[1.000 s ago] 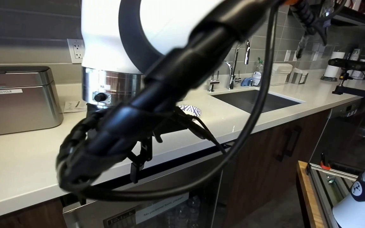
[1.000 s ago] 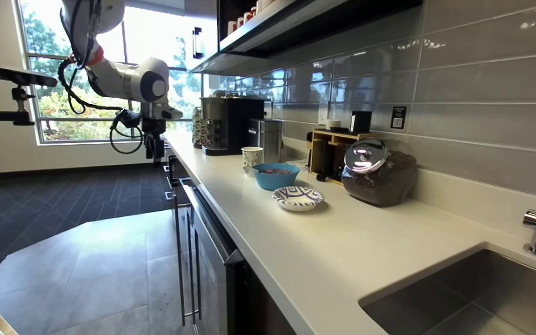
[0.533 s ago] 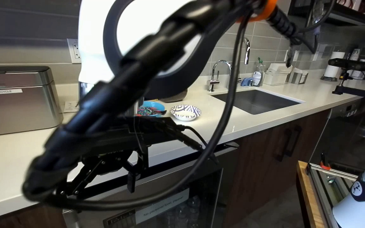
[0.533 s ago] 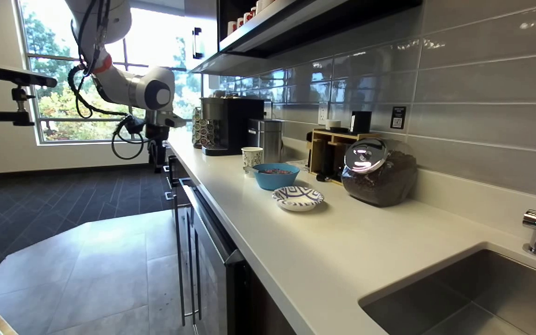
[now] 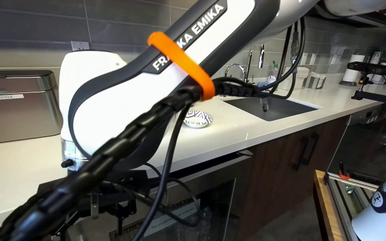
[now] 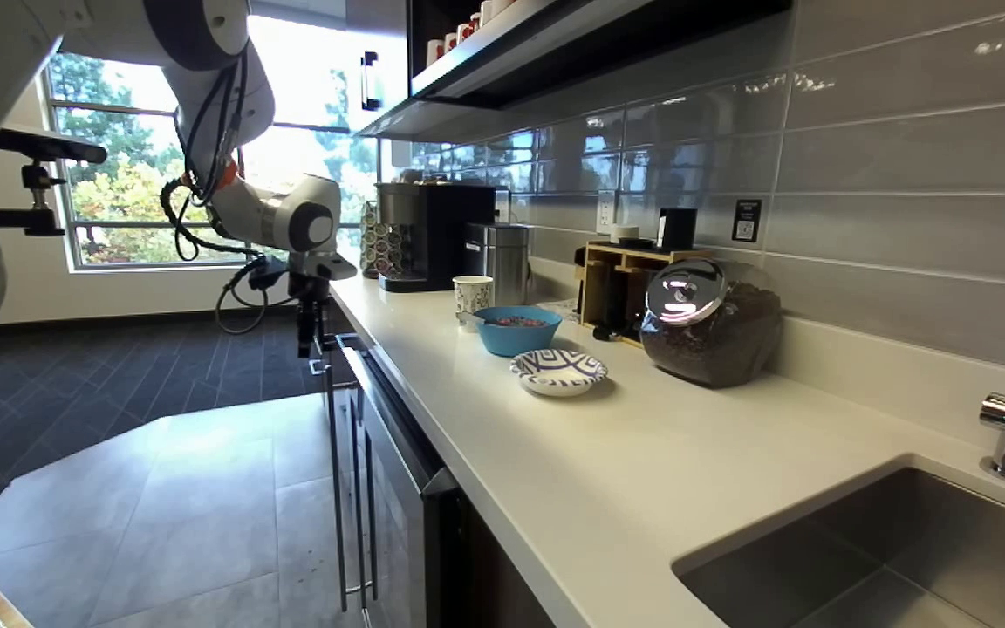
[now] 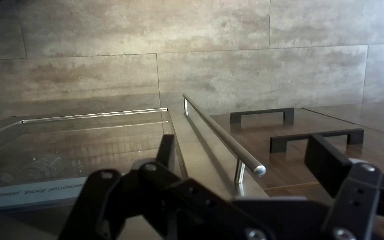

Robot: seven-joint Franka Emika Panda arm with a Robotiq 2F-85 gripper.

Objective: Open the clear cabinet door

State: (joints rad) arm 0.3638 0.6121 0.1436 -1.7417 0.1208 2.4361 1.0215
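Observation:
The clear cabinet door's glass panel (image 7: 98, 146) fills the lower left of the wrist view, with a white label. Its silver frame carries a long silver bar handle (image 7: 222, 133) running down towards the floor. In both exterior views the door shows under the counter (image 5: 213, 201) (image 6: 393, 515), and it looks shut. My gripper (image 7: 245, 151) is open and empty. Its black fingers stand either side of the bar's near end in the wrist view, apart from it. In the exterior views the gripper (image 5: 91, 230) (image 6: 305, 342) points down in front of the counter edge, partly hidden by cables.
Black handles (image 7: 262, 111) of brown wood fronts stand right of the bar. On the counter (image 6: 502, 453) are a patterned bowl (image 6: 559, 372), a blue bowl (image 6: 516, 336), a paper cup (image 6: 473, 296) and a glass jar (image 6: 712, 331). A metal bin (image 5: 17, 110) stands behind the arm.
My arm has swung left and down in an exterior view. The gripper has lowered and come closer to the door handle's top end. The door has not moved.

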